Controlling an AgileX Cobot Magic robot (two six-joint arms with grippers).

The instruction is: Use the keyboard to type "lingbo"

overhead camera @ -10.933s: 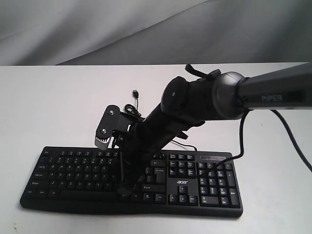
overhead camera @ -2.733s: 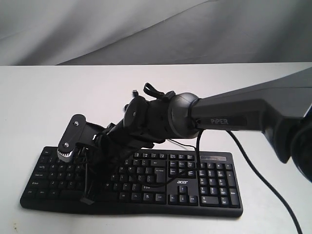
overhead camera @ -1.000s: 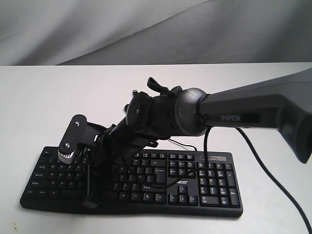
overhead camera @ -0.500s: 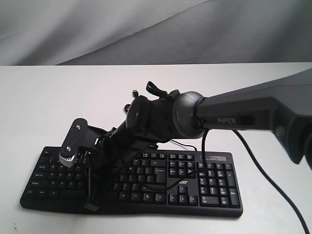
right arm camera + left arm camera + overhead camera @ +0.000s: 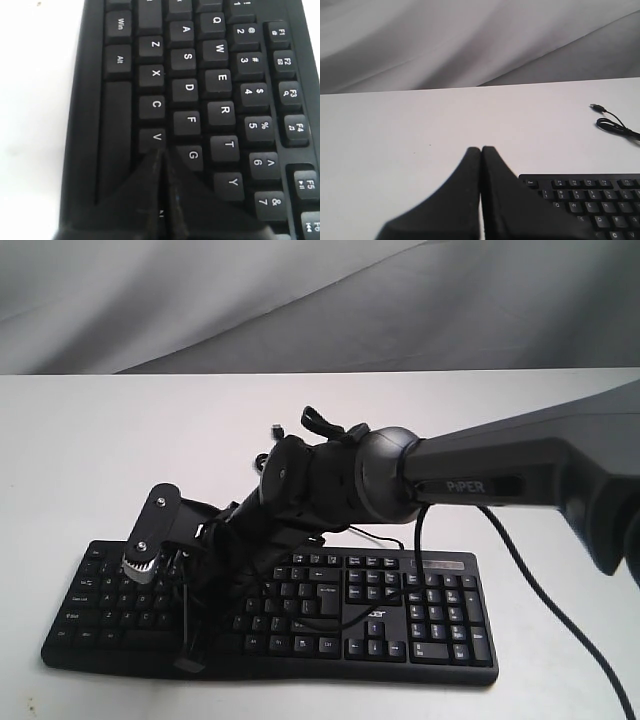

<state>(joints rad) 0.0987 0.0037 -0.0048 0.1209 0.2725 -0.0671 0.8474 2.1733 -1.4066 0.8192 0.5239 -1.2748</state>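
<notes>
Though carried on an arm [image 5: 500, 465] that enters from the right, sits low over the left half of the keyboard [image 5: 400, 625]: right claw [image 5: 188, 660], shut tight, nothing held between the fingers. In the right wrist view, claw tip right at the V and G keys [image 5: 157, 136], fingers pressed together with no gap; cannot tell whether pressing a key or only grazing it. Keyboard flat on the white surface [image 5: 90, 460], toward the near edge, number pad at the right end.

Left claw [image 5: 481, 149] closed too, empty, seen over bare surface beside the keyboard's Esc corner, apart from the keys.

Shows key legends large enough to read in both wrist views. Shows the thin black cable [image 5: 615, 125] and its plug lying loose behind the keyboard most clearly in the left wrist view; half hidden by the arm in the exterior view. Takes in the whole keyboard and the arm only in the exterior view.
</notes>
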